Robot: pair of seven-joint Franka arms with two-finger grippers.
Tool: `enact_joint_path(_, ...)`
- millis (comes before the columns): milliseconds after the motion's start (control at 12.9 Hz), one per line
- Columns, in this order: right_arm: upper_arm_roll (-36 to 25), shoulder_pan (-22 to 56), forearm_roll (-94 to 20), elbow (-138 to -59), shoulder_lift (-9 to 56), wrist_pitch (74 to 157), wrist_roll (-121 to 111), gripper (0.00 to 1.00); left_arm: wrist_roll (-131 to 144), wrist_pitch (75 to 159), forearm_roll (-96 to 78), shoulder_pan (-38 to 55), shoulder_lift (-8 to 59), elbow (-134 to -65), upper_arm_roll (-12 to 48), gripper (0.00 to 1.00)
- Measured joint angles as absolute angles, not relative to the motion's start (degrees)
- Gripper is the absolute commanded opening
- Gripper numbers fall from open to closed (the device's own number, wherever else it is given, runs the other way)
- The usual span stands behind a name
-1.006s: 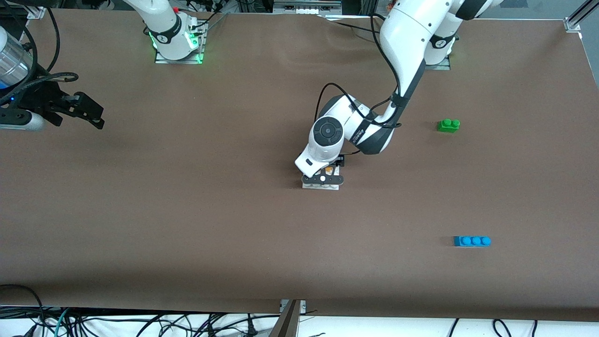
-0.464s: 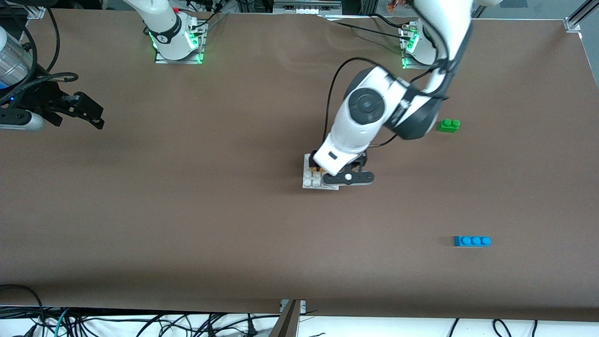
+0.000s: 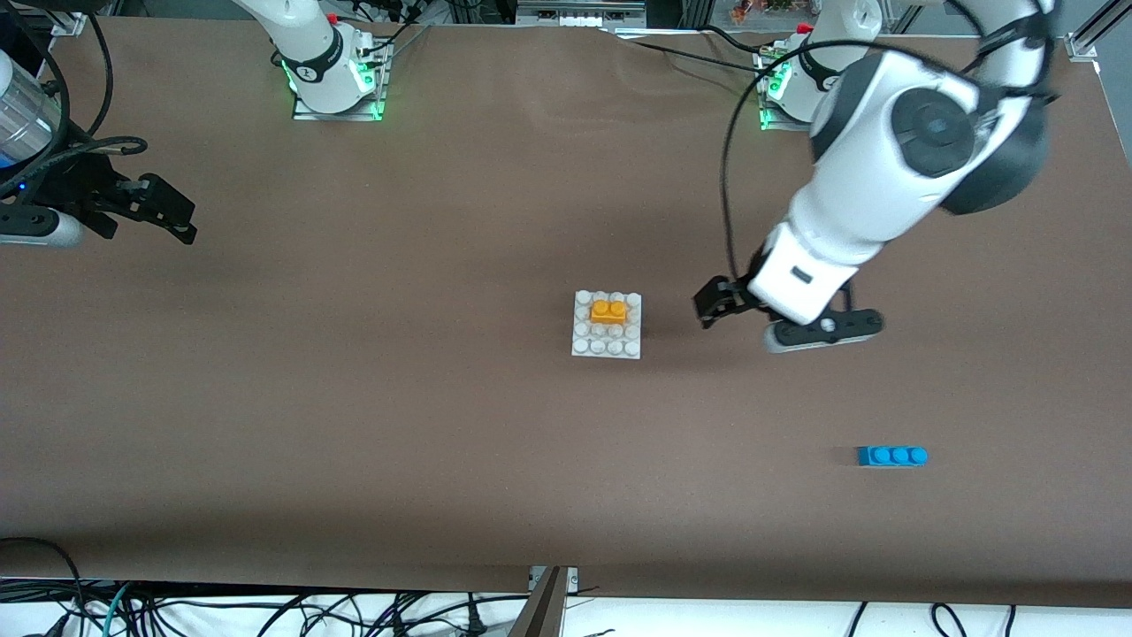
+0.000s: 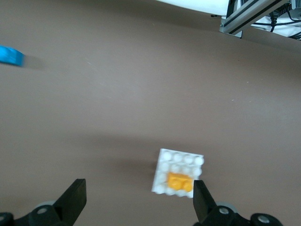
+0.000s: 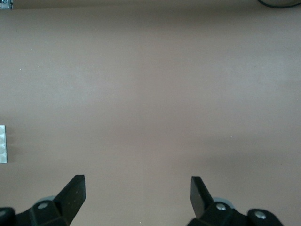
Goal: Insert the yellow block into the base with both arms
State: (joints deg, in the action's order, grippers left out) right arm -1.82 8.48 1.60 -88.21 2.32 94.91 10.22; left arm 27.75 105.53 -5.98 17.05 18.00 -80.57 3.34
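Note:
The white studded base (image 3: 607, 341) lies mid-table. The yellow block (image 3: 609, 310) sits on its studs, in the second row from the edge farther from the front camera. My left gripper (image 3: 721, 305) hangs open and empty above the bare table, beside the base toward the left arm's end. The left wrist view shows the base (image 4: 181, 157) and the yellow block (image 4: 181, 181) just past one finger of the open left gripper (image 4: 138, 197). My right gripper (image 3: 181, 219) waits open over the right arm's end of the table. Nothing is between the fingers of the right gripper (image 5: 138, 193).
A blue three-stud brick (image 3: 891, 456) lies nearer the front camera toward the left arm's end, and shows too as the blue brick (image 4: 10, 55) in the left wrist view. An edge of the base (image 5: 3, 143) peeks into the right wrist view. Cables hang along the table's front edge.
My left arm has lifted off the base and swung toward its own end of the table, leaving the yellow block seated on the base. The right arm has not moved.

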Motion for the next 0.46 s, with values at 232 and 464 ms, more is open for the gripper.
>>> enact_joint_path(232, -1.82, 8.47, 1.60, -88.20, 2.32, 94.92, 10.22, 0.99, 16.17, 99.12, -5.98, 9.34, 13.56, -80.98, 3.13, 1.00)
enact_joint_path(464, -1.82, 8.47, 1.60, -88.20, 2.32, 94.92, 10.22, 0.99, 7.11, 94.99, -5.99, 3.20, 11.02, -82.75, 2.91, 1.00)
